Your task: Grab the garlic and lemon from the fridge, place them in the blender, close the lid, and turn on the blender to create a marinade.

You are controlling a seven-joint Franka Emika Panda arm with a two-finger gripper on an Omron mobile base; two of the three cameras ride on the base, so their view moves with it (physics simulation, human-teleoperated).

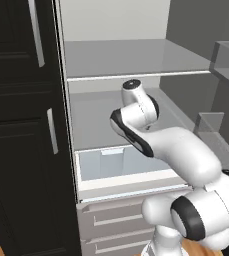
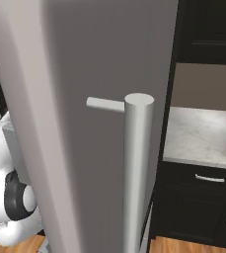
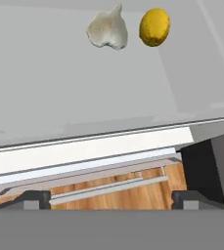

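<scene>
Item: garlic [image 3: 108,31]. Off-white, lumpy bulb with a short pointed tip; matte surface. Lies on a flat pale grey shelf [image 3: 59,83] inside the fridge [image 1: 136,60], toward the far part of that shelf as the hand view shows it.

Item: lemon [image 3: 154,27]. Small, oval, yellow-orange, lightly mottled skin. Lies on the same shelf, just beside the garlic with a narrow gap between them; not touching.

Item: fridge. Open; pale grey interior with flat grey shelves. Below the shelves, a translucent bluish drawer [image 1: 121,165] with a white front rim, and under it grey drawers [image 1: 111,220] with bar handles. The fridge door [image 2: 99,123] stands open, a wide grey slab with a round grey bar handle [image 2: 136,168].

Item: pincer [image 3: 108,199]. Fingers spread wide, dark tips [image 3: 33,199] at each side of the bottom of the hand view; nothing between them. Well apart from garlic and lemon.

Item: arm [image 1: 166,150]. White with dark joints, reaching into the fridge over the shelf above the bluish drawer.

Surroundings: black cabinets [image 1: 16,125] with grey bar handles left of the fridge; a pale marbled bench [image 2: 203,136] over black cabinets on the right; wood floor [image 3: 118,188].

Markings: no brand, label or writing readable on any item.
</scene>
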